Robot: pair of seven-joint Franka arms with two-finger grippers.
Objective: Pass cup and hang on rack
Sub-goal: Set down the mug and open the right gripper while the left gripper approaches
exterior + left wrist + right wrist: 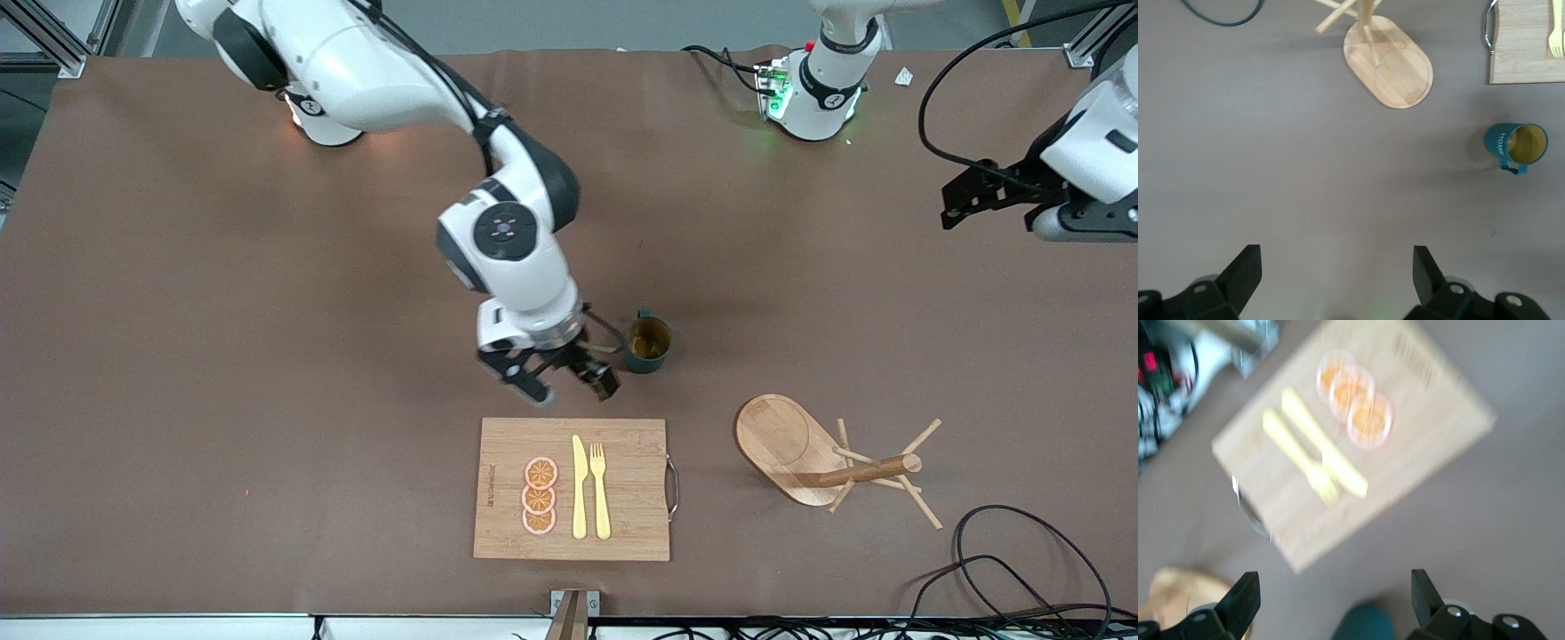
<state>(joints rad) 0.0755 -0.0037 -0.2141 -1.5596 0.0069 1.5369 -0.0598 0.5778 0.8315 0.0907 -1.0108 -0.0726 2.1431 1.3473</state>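
Note:
The dark teal cup (647,345) with a yellow inside stands upright on the brown table, near its middle. My right gripper (576,391) is open and well above the table beside the cup, toward the right arm's end, and touches nothing. In the right wrist view its jaws stand wide apart (1331,583), with the cup's teal side (1361,623) between them at the frame's edge. The wooden rack (791,440) stands nearer the front camera than the cup, toward the left arm's end. My left gripper (965,200) moves open and empty over the left arm's end (1338,257). Its view shows the cup (1518,145) and the rack (1395,63).
A wooden cutting board (622,516) with orange slices (540,496), a yellow knife (579,487) and a fork (600,489) lies nearer the front camera than the cup. Black cables (1022,560) loop at the front corner near the rack.

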